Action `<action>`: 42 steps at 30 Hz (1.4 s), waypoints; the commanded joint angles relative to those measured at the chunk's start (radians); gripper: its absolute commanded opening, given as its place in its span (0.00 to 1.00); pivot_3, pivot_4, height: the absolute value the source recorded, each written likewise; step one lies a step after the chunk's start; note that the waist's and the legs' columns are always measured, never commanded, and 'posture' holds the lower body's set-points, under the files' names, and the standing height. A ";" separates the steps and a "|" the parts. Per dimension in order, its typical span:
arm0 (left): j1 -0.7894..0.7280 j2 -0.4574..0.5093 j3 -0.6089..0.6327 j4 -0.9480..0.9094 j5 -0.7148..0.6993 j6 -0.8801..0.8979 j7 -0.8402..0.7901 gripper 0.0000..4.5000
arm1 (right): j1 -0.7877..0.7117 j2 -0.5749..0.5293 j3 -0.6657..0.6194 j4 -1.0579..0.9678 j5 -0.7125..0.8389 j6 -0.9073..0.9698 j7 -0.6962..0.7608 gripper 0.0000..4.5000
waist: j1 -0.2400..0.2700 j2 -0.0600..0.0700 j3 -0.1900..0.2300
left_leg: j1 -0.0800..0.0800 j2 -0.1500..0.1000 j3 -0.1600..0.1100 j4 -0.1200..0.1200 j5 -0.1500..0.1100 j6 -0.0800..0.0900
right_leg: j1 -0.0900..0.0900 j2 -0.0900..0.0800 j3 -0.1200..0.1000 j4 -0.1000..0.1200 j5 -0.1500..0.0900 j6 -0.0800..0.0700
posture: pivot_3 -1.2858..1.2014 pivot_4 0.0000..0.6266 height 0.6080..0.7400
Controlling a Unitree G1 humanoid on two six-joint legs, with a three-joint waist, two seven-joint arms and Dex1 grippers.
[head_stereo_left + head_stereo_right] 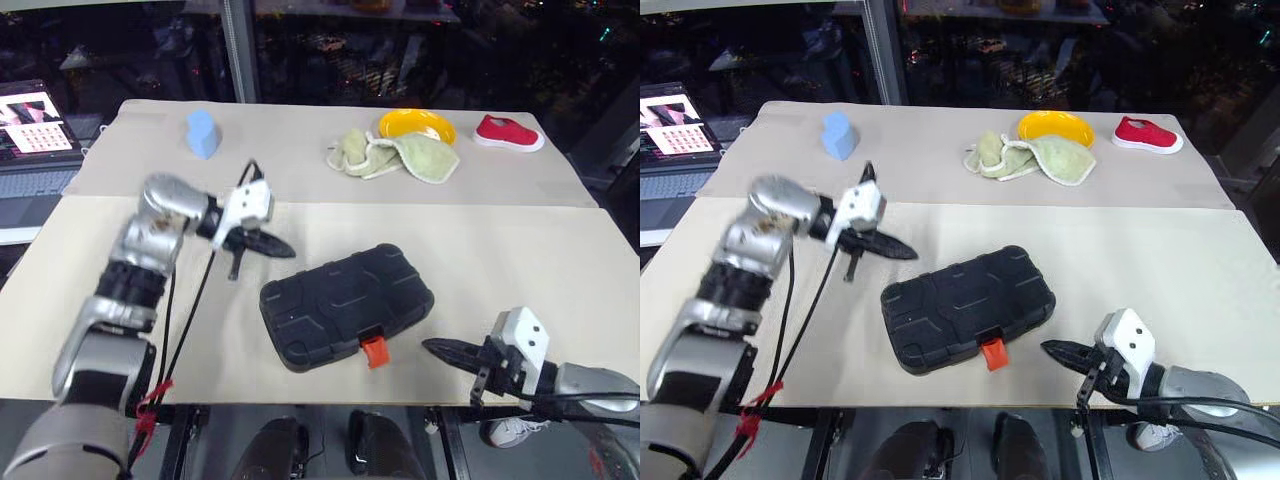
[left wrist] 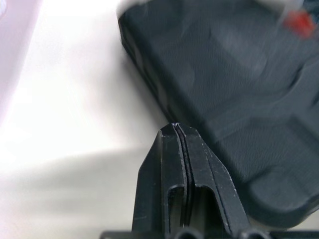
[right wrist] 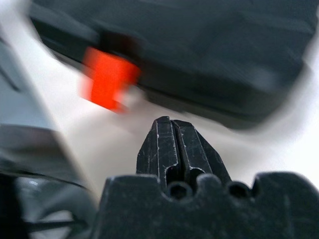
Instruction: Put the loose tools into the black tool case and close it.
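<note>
A wide table (image 1: 480, 250) under a beige cloth carries everything here. The black tool case (image 1: 345, 305) lies shut near its front edge, ribbed lid up, turned at a slant, with its small orange latch (image 1: 373, 351) on the side facing the robot. The left gripper (image 1: 283, 246) hangs just beyond the case's far left corner, apart from it, its two black fingers pressed together with nothing between them (the left wrist view shows the tips meeting over the cloth beside the case's edge). The right gripper (image 1: 432, 347) sits low at the front right, near the latch but not touching it, its fingers likewise closed flat on each other and empty. Toward the back of the table lie a heap of pale green cloths (image 1: 395, 153), touching a yellow plate (image 1: 417, 126) behind them, a red shoe (image 1: 508, 133) at the far right, and a small blue object (image 1: 202, 133) at the far left. A laptop (image 1: 35, 140) stands off the table's left side.
</note>
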 commanded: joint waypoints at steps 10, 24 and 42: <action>0.020 -0.086 -0.334 -0.018 0.076 -0.252 -0.003 0.01 | -0.152 -0.045 0.240 -0.001 -0.092 0.056 -0.011 0.00 | 0.002 0.000 0.000 | -0.003 0.000 0.000 0.003 0.001 0.001 | -0.002 0.000 0.001 0.001 0.000 0.000 | 0.52 0.24 0.94; 0.029 -0.160 -0.267 0.027 0.130 -0.274 0.001 0.01 | -0.289 0.023 0.406 0.143 -0.211 0.033 -0.031 0.00 | 0.016 0.001 -0.001 | 0.004 0.000 -0.001 0.008 -0.003 0.007 | 0.009 0.000 -0.002 0.000 0.000 0.002 | 0.52 0.24 0.94; 0.118 -0.194 -0.267 -0.038 0.195 -0.288 0.019 0.01 | -0.364 0.162 0.294 0.121 -0.137 0.058 -0.089 0.00 | 0.012 0.002 -0.001 | 0.012 0.000 -0.002 0.007 -0.006 0.009 | 0.013 0.000 -0.002 0.000 -0.001 0.003 | 0.52 0.24 0.94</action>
